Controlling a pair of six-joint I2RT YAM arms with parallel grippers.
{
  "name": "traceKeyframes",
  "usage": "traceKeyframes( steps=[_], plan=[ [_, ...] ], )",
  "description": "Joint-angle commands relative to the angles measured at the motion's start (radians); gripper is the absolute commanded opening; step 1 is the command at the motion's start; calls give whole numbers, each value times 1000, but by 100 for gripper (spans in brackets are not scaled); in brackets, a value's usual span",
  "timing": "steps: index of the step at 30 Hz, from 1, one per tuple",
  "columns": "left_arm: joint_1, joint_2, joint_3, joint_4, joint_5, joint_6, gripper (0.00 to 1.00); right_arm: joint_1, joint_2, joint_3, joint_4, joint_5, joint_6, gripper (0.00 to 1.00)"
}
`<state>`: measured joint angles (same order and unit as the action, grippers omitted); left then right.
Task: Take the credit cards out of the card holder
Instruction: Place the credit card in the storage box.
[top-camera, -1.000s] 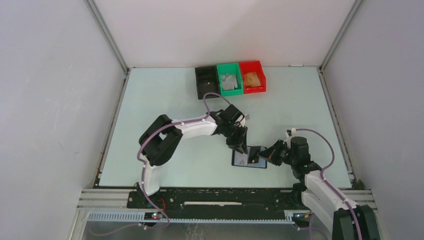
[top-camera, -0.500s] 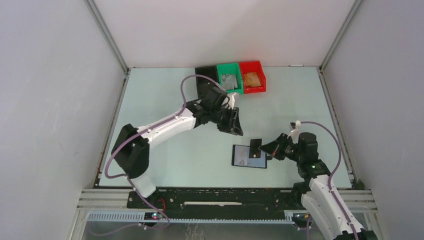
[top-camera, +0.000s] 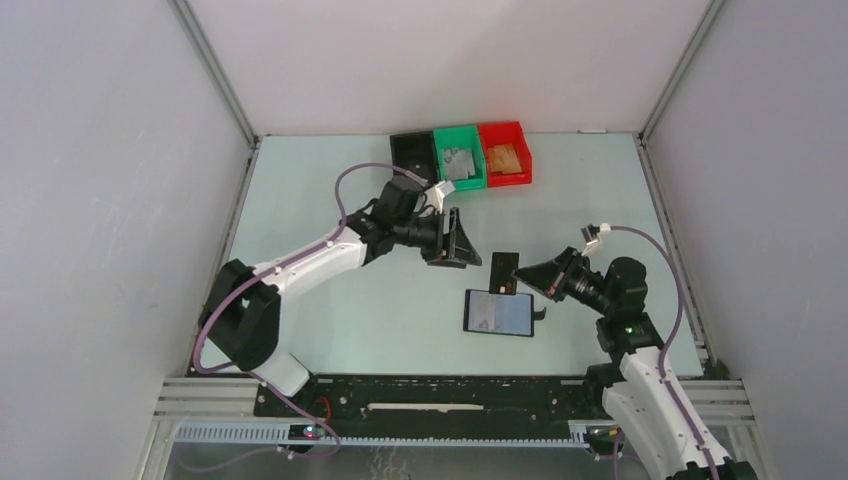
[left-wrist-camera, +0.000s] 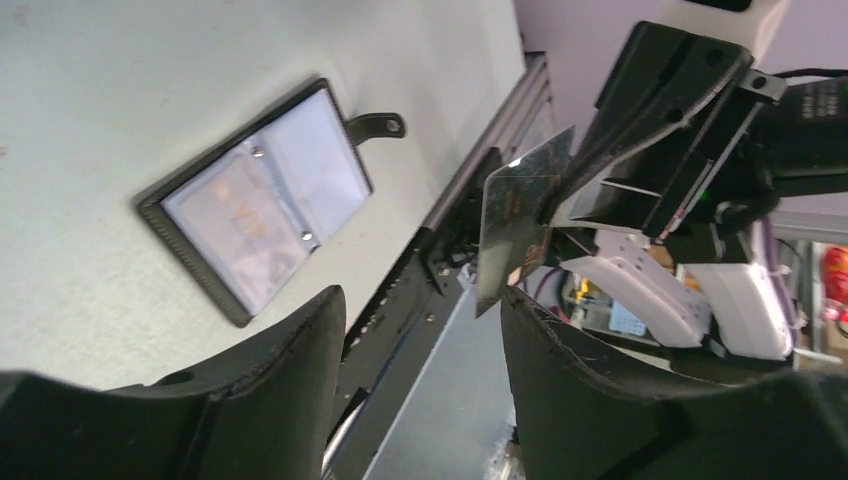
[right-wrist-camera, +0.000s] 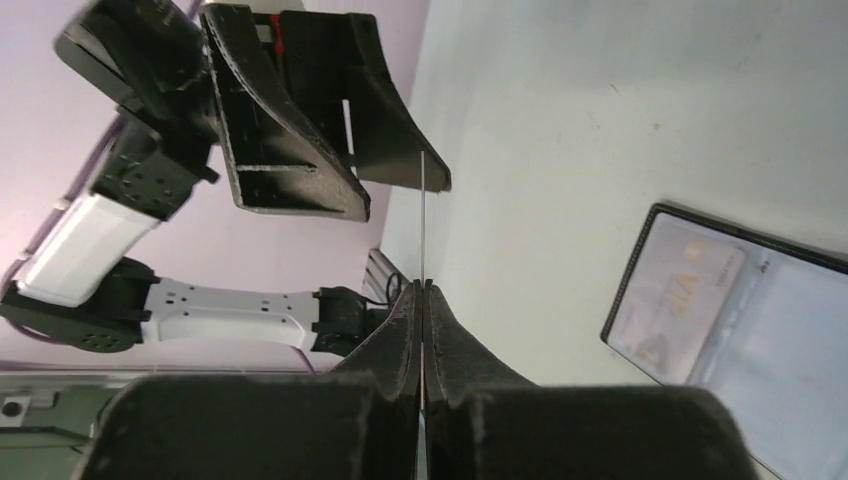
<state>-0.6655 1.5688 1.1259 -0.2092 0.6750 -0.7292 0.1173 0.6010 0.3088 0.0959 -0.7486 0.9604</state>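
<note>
Right hand (top-camera: 522, 272) pinches one credit card (top-camera: 503, 270), seemingly thin, stiff, light and slippery, by its end, raised beside the open card holder (top-camera: 499, 312) toward the surface's (top-camera: 300, 180) near edge; left hand (top-camera: 462, 243) hangs open nearby, the free end likeliest to grip.

Pale mint table (top-camera: 300, 190), evenly lit, enclosed by plain white walls (top-camera: 450, 60) left, right and far. Silver metal rails (top-camera: 216, 72) along the corners. At the far edge, 3 small bins side by side: black bin (top-camera: 411, 138), green bin (top-camera: 462, 186), red bin (top-camera: 510, 181).
</note>
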Motion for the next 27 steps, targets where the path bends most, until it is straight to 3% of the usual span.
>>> traceKeyframes(
  steps=[1, 12, 19, 24, 27],
  plan=[
    [-3, -41, -49, 216, 123, -121, 64, 9, 35, 38, 187, -27, 95, 0],
    [-2, -44, -90, 355, 200, -188, 63, 120, 119, 37, 321, 65, 137, 0],
    [-3, -48, -102, 381, 214, -213, 57, 144, 175, 37, 376, 90, 147, 0],
    [-3, -46, -101, 382, 218, -212, 50, 151, 203, 36, 421, 104, 176, 0],
    [-2, -42, -100, 391, 216, -220, 35, 159, 219, 36, 438, 121, 188, 0]
  ],
)
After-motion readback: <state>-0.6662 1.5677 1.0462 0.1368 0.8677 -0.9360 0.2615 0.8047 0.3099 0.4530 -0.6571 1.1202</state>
